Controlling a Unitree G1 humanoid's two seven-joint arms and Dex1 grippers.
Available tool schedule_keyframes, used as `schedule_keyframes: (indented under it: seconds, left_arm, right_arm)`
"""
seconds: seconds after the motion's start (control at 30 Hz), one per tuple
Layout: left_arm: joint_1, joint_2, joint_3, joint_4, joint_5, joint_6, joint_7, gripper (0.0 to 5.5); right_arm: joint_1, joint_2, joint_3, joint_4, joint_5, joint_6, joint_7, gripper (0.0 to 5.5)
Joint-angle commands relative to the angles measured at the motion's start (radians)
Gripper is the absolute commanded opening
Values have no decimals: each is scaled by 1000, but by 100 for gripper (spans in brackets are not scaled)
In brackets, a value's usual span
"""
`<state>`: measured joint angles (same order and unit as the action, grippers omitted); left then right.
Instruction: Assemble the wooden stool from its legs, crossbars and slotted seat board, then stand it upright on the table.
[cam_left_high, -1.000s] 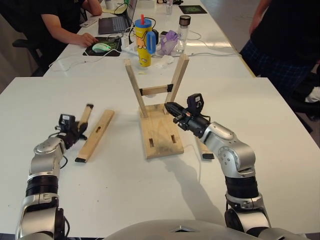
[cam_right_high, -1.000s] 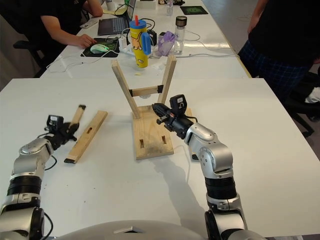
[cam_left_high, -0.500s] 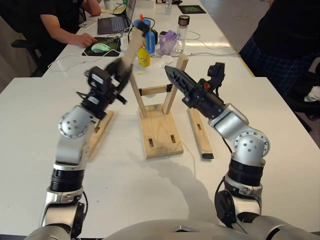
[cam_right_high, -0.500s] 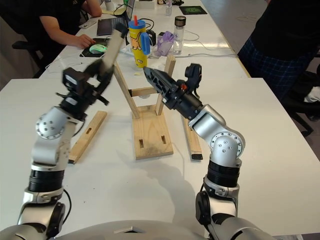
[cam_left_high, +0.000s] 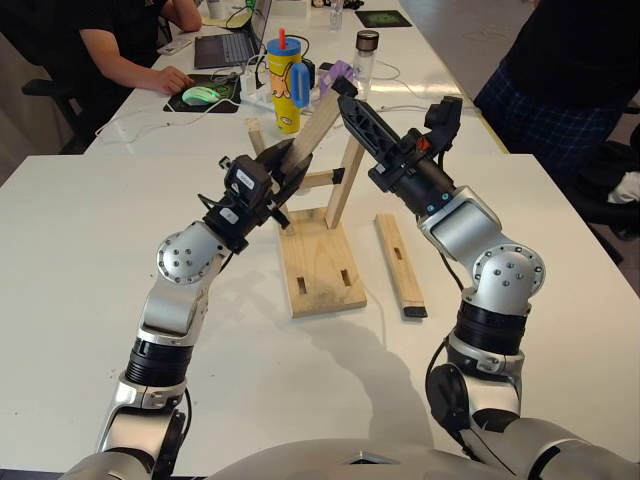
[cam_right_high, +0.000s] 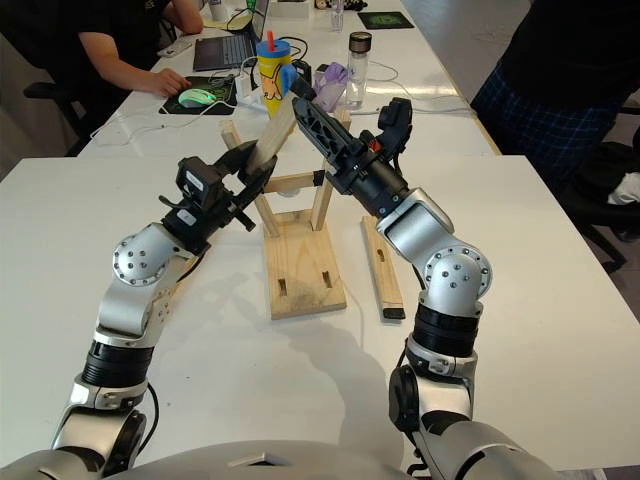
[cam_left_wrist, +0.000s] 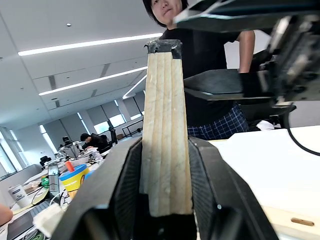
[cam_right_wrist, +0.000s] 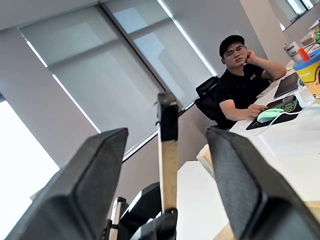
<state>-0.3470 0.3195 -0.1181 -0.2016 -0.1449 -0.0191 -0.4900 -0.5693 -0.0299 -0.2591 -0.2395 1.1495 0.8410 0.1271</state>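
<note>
White table (cam_left_high: 90, 300) spreads out in front of the robot, and the slotted seat board (cam_left_high: 322, 272) lies flat on it near the middle, two slots showing at its near end. Just beside the board on the robot's right a loose wooden piece (cam_left_high: 399, 263) lies flat, apart from it and roughly parallel, its near end dark. At the board's far end two legs (cam_left_high: 353, 160) stand up out of it, leaning away from each other, joined partway up by a short crossbar (cam_left_high: 312, 180). Over that far end the left end effector (cam_left_high: 272, 172) is clamped on another leg (cam_left_high: 312, 138), which it holds off the table, slanting up and away toward the robot's right. The black-capped tip of this held leg sits between the spread fingers of the right end effector (cam_left_high: 345, 95), which is open, with a gap on each side in the right wrist view. Farther back a second table carries a yellow cup (cam_left_high: 286, 88), a bottle (cam_left_high: 365, 62), a green mouse (cam_left_high: 205, 94) and a laptop (cam_left_high: 232, 45).
</note>
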Motion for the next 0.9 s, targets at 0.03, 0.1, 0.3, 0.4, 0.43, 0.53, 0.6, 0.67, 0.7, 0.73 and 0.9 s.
schedule_keyframes:
  seconds: [0.03,0.1,0.3,0.4,0.43,0.53,0.6,0.67,0.7,0.73,0.9]
  left_arm:
    - [16,-4,-12,9,-4,-5,-25,131]
    - [18,-7,-20,3,-5,-1,-32,131]
    - [31,-11,-28,-2,-16,16,-46,131]
    - [36,-12,-26,-6,-18,24,-48,131]
    - [37,-11,-25,-7,-19,28,-49,131]
    - [33,-12,-23,-2,-24,38,-52,131]
    - [29,-11,-22,-1,-28,49,-53,131]
    - [26,-11,-24,-4,-29,60,-55,131]
    - [24,-15,-24,-8,-40,74,-59,131]
    - [23,-16,-24,-13,-46,84,-61,131]
    - [27,-27,-5,-45,-87,129,-65,174]
  right_arm:
    - [-19,27,5,16,30,-24,-21,289]
    - [-25,33,2,21,37,-33,-30,271]
    - [-24,40,-3,13,79,-50,-54,180]
    - [-19,37,1,4,88,-53,-62,129]
    - [-17,36,3,2,90,-53,-65,112]
    - [-5,31,12,0,91,-53,-69,71]
    - [1,26,18,1,85,-52,-68,58]
    - [11,18,30,6,66,-53,-63,55]
    - [23,7,42,10,41,-56,-56,54]
    - [36,-4,57,10,15,-59,-45,53]
    - [77,-29,77,21,-54,-90,-10,44]
